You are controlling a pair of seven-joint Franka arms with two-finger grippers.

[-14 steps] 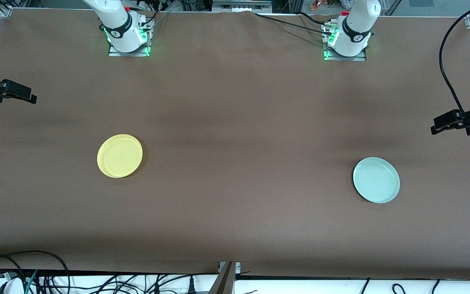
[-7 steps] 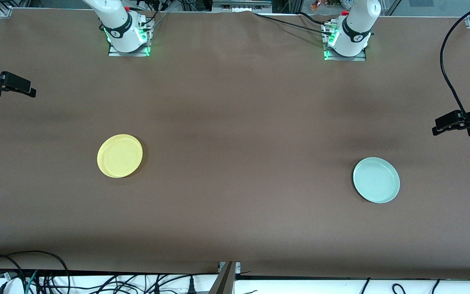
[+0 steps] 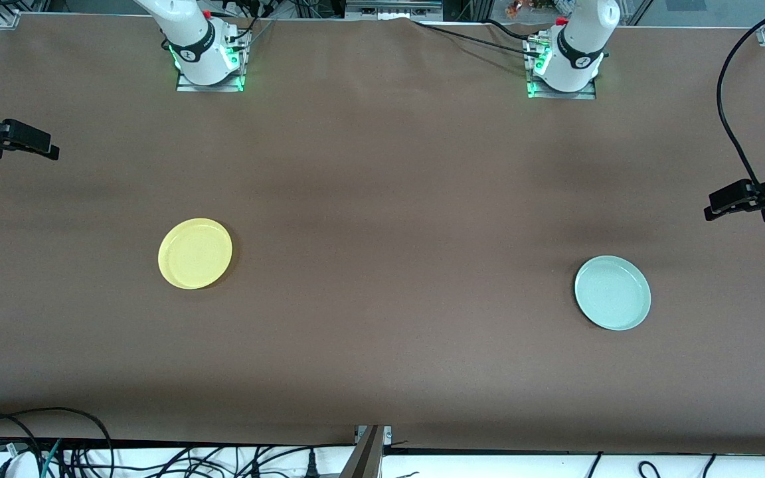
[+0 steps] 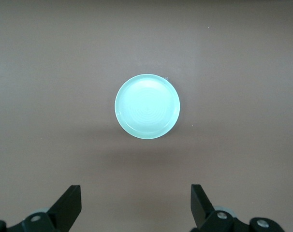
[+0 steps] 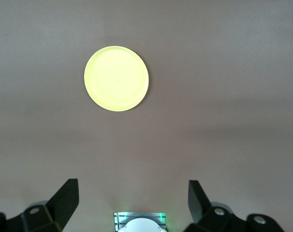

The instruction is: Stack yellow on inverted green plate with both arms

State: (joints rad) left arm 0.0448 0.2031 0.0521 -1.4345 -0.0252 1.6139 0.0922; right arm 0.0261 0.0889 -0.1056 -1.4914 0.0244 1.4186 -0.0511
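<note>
The yellow plate (image 3: 194, 253) lies rim up on the brown table toward the right arm's end; it also shows in the right wrist view (image 5: 116, 78). The pale green plate (image 3: 612, 293) lies rim up toward the left arm's end and shows in the left wrist view (image 4: 147, 106). My right gripper (image 3: 50, 151) hangs high over its end of the table, open and empty (image 5: 132, 183). My left gripper (image 3: 709, 211) hangs high over the other end, open and empty (image 4: 135, 189). Both grippers are well clear of the plates.
The two arm bases (image 3: 208, 60) (image 3: 563, 66) stand along the table edge farthest from the front camera. The right arm's base also shows in the right wrist view (image 5: 139, 223). Cables (image 3: 77, 451) lie below the nearest table edge.
My right gripper has shifted slightly toward the bases' edge of the table, and my left gripper slightly outward. The plates have not moved.
</note>
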